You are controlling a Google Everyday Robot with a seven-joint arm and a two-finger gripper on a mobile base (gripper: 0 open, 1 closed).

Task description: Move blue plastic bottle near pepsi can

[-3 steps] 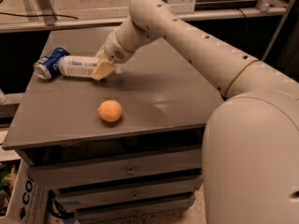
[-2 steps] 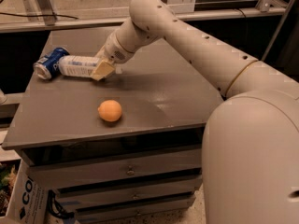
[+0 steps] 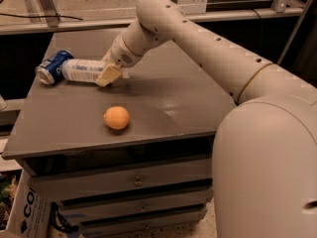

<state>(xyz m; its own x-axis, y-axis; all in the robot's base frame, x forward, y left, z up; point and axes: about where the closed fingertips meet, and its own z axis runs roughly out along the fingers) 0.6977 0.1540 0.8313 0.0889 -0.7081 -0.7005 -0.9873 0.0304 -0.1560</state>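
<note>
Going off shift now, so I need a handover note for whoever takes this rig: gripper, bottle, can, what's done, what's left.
Gripper: low over the table, at the right end of the blue plastic bottle.
Blue plastic bottle: on its side at the rear left of the tabletop, its other end right by the pepsi can; whether they touch cannot be told.
Pepsi can: on its side near the table's left edge.
Orange: front centre, apart from both, not part of the job.
Done: the bottle lies beside the can.
Left: probably only clearing the gripper off the bottle.
</note>
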